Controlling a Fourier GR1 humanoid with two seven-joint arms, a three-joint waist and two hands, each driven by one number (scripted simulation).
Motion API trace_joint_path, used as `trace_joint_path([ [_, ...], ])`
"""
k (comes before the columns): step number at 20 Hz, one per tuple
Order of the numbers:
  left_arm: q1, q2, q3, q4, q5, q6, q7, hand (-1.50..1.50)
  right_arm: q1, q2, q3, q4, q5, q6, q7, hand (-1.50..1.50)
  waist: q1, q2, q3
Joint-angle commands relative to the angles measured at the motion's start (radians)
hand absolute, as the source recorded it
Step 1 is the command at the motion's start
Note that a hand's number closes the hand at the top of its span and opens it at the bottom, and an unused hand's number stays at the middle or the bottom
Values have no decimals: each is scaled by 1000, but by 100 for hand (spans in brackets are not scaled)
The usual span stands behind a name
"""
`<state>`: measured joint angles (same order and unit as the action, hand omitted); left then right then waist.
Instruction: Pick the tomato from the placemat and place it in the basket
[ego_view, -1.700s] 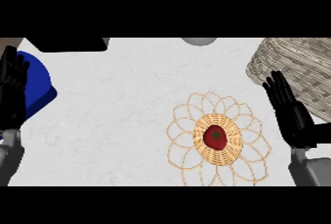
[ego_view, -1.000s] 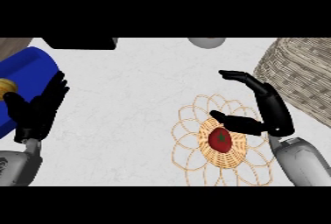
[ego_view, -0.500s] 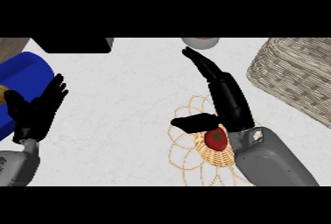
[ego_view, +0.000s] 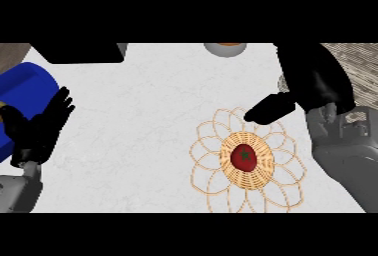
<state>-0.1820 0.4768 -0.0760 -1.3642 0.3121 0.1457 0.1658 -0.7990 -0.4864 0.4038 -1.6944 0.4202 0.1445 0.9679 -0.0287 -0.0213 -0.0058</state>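
Head view, change: the right hand (ego_view: 314, 85) has drawn back from over the tomato, up and to the right; its thumb hangs over the mat's upper rim, fingers relaxed, holding nothing.
Tomato (ego_view: 244, 156): unmoved, in the woven centre of the mat, untouched.
Meaning: I'd judge it a move back from the tomato.
Left hand (ego_view: 40, 127): resting open at the left edge, beside a blue object (ego_view: 26, 92).
Room: bare counter (ego_view: 140, 120) left of the mat; basket (ego_view: 362, 70) at the right edge, near.

Kitchen: pale counter (ego_view: 133, 115), woven placemat (ego_view: 214, 160), tomato (ego_view: 244, 156).
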Motion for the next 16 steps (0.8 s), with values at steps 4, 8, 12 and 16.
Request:
trace_joint_path([
  [4,11,4,12,-16,4,-19,-3,0,-96,-42,-116,-23,-316,311,252,-150,18,11,4],
  [8,12,11,27,-14,4,-25,-3,0,-30,-105,-144,-175,-475,333,344,-150,-4,7,4],
  [12,31,1,36,41,-6,-47,-50,0,74,-203,-259,-324,-636,291,342,-150,-14,10,5],
  [16,10,-17,20,-33,-15,-33,11,0,200,-234,-310,-485,-600,176,333,-150,4,13,5],
])
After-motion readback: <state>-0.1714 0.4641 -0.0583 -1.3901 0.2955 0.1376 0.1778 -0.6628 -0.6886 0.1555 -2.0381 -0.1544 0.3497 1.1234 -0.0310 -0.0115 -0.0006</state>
